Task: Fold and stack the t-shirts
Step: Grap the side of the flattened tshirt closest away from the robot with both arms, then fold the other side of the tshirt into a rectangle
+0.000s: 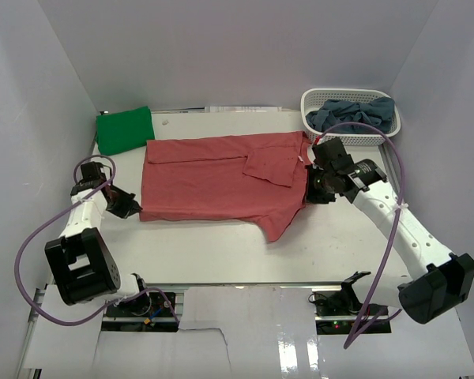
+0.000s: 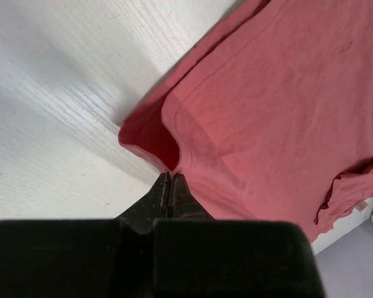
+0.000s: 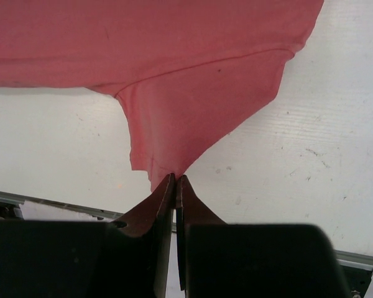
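**A:** What surrounds the work?

**B:** I see pale walls (image 1: 237,55) and a white wood-grain table (image 1: 221,253). The salmon-red t-shirt (image 1: 213,181) lies spread at its centre. Far right, a lattice basket (image 1: 340,96) holds crumpled grey-blue t-shirts (image 1: 355,114). Far left lies a folded green t-shirt (image 1: 125,130).

**A:** Fingers?

**B:** My left gripper (image 2: 171,180) pinches the red shirt's near-left corner. My right gripper (image 3: 175,181) pinches the end of its near sleeve.

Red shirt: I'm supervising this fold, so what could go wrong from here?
The left gripper and the right gripper each pinch only the very edge of the red shirt, so the cloth may slip out when lifted. The sleeve already folded over on top could flop open.
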Controlling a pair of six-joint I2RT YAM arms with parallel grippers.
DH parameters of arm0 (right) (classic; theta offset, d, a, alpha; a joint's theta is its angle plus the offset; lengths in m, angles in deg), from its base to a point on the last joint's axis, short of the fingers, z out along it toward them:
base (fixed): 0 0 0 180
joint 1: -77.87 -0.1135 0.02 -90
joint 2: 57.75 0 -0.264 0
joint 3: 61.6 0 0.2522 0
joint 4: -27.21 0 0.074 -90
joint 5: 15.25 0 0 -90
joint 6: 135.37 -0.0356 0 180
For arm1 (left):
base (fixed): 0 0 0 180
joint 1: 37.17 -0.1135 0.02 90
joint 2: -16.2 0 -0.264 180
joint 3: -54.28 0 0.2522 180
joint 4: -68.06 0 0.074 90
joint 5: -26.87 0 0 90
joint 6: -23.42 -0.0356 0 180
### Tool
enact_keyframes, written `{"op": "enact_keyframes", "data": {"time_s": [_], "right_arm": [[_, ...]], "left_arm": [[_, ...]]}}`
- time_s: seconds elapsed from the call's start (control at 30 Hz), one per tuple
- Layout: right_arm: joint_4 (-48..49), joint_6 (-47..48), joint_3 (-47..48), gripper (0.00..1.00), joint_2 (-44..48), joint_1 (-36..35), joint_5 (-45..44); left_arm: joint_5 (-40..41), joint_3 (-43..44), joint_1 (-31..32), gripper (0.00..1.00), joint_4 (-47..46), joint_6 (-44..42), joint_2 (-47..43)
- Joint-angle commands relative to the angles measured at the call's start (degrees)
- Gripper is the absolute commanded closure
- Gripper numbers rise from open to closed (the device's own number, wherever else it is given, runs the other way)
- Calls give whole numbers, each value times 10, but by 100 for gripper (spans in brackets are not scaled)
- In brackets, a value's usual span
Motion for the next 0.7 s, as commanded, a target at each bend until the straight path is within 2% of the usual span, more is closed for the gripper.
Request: {"op": "enact_keyframes", "data": {"time_s": [0.0,0.67], "right_arm": [[-5,21,53,92,-15,10,-13],[-6,74,224,92,-149,68,-6]], "left_arm": [[3,31,0,100,-7,3,10],[-18,113,1,100,-23,8,110]]}}
